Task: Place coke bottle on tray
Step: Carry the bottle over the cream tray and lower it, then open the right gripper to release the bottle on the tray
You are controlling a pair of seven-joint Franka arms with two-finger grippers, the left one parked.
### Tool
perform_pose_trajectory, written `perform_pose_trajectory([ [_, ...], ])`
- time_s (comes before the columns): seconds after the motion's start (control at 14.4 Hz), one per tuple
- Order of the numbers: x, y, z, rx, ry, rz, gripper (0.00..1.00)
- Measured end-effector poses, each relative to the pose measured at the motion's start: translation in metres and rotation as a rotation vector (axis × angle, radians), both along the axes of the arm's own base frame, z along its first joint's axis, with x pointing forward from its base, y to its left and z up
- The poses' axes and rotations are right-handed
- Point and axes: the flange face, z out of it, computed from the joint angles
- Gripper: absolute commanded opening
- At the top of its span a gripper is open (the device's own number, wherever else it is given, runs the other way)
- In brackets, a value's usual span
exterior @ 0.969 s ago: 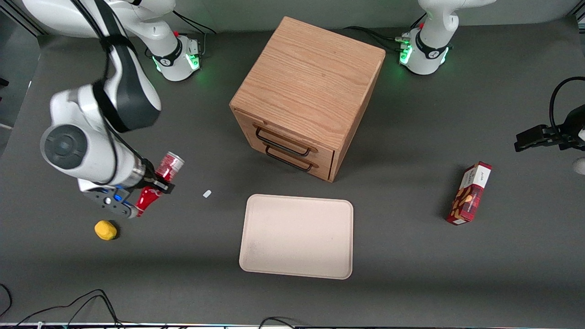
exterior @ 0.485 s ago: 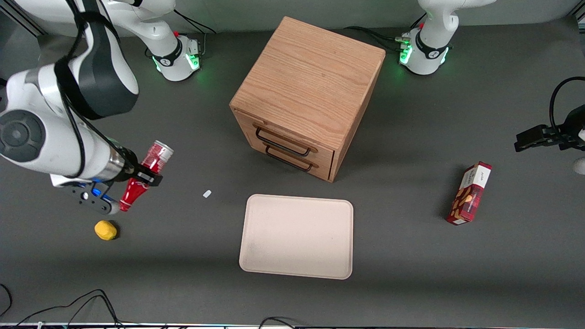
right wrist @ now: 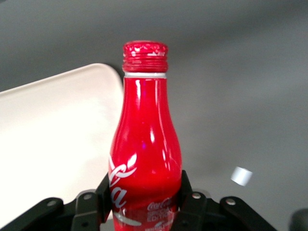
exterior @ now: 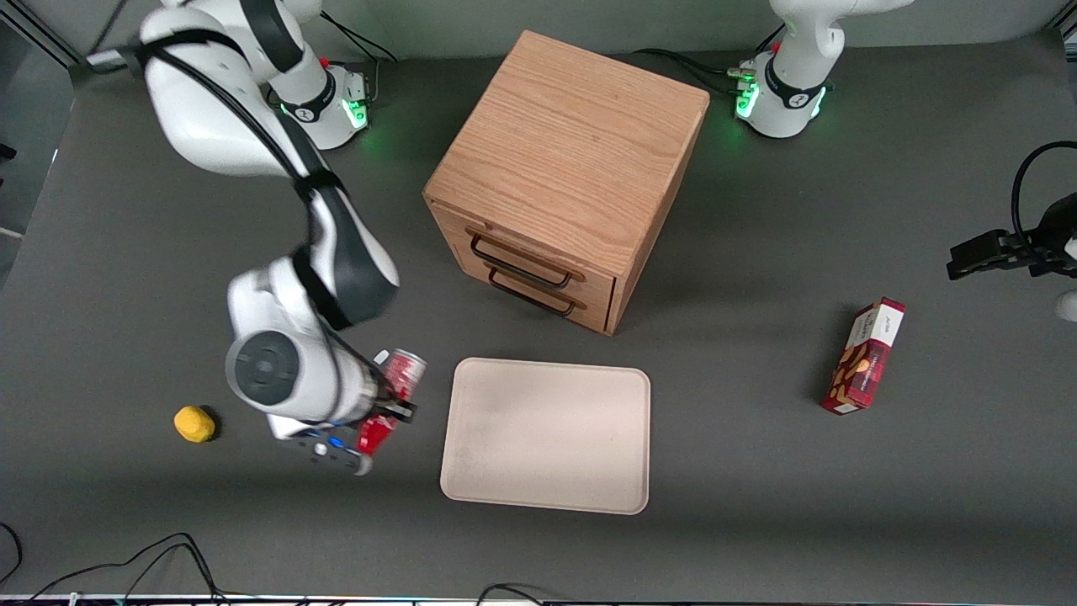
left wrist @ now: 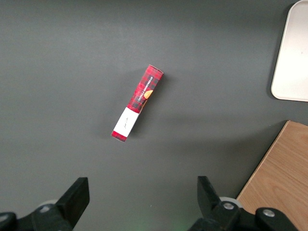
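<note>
Your tool (exterior: 383, 417) is clamped on the coke bottle (exterior: 392, 396), its two fingers (right wrist: 188, 201) pressed against the lower body on either side, and it hangs above the worktop (exterior: 757, 522) just beside the tray (exterior: 547, 435), at the tray's short edge toward the working arm's end; in the front view you see the bottle held tilted, silvery base up and farther from the camera, its neck hidden under the wrist; the tray lies flat in front of the wooden drawer cabinet (exterior: 565, 172); in the right wrist view the bottle (right wrist: 146, 139) has a corner of the tray (right wrist: 53, 139) beside it and a small white scrap (right wrist: 241, 175) on the worktop; a yellow object (exterior: 194, 423) sits farther toward the working arm's end; a red snack box (exterior: 865, 356) lies well apart from the tray toward the parked arm's end.
</note>
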Motion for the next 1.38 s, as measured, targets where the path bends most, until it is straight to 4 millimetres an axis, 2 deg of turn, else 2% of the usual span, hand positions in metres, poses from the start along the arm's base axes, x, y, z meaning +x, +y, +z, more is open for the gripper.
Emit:
perform_pose_trajectory([
  [0.14, -0.001, 0.024, -0.041, 0.012, -0.023, 0.055, 0.00],
  [0.28, -0.005, 0.037, -0.066, 0.012, -0.020, 0.142, 0.00],
  [0.62, -0.008, 0.037, -0.092, 0.005, 0.004, 0.292, 0.00],
  [0.9, -0.014, 0.050, -0.116, 0.007, 0.003, 0.319, 0.00],
  [0.97, -0.014, 0.052, -0.118, 0.009, -0.003, 0.322, 0.08],
  [1.04, -0.014, 0.052, -0.119, 0.010, -0.007, 0.322, 0.29],
  [1.11, -0.013, 0.052, -0.118, 0.010, -0.012, 0.321, 0.54],
  [1.18, -0.012, 0.052, -0.118, 0.010, -0.017, 0.320, 0.74],
  [1.25, -0.012, 0.051, -0.118, 0.011, -0.021, 0.320, 1.00],
  [1.38, -0.010, 0.051, -0.118, 0.014, -0.036, 0.319, 1.00],
])
